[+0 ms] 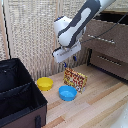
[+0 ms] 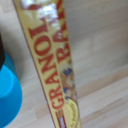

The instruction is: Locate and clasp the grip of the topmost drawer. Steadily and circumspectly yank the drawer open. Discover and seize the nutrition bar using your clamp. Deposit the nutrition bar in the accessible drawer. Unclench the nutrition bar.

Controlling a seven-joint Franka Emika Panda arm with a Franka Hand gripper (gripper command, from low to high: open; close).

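Fingers of the clamp (image 1: 74, 60) are small and dark with bluish tips, and they hang directly above the nutrition bar (image 1: 75, 79). In the exterior view they are blurred, but they stand wide open. I cannot tell whether their tips touch the packet's top edge or hang just above it.

Taking the nutrition bar as the landmark: it stands on edge on the wooden floor (image 1: 95, 102), its busy red, yellow and orange face turned toward the exterior camera. The wrist view sees it from above as a long narrow strip (image 2: 55, 65) with red lettering on yellow, running slantwise across the pale boards.

Just in front of the bar, toward the exterior camera, sits the blue bowl (image 1: 67, 93), close to the packet's lower corner; its rim shows as a blue curve in the wrist view (image 2: 10, 97). Off to the exterior view's left of the bar lies the yellow bowl (image 1: 45, 83). Further that way stands a black bin (image 1: 20, 95).

Above the bar rises the white robot arm (image 1: 77, 25). To the exterior view's right of the bar stands the dark brown dresser (image 1: 107, 57); the topmost drawer (image 1: 107, 37) juts forward of the drawer below.
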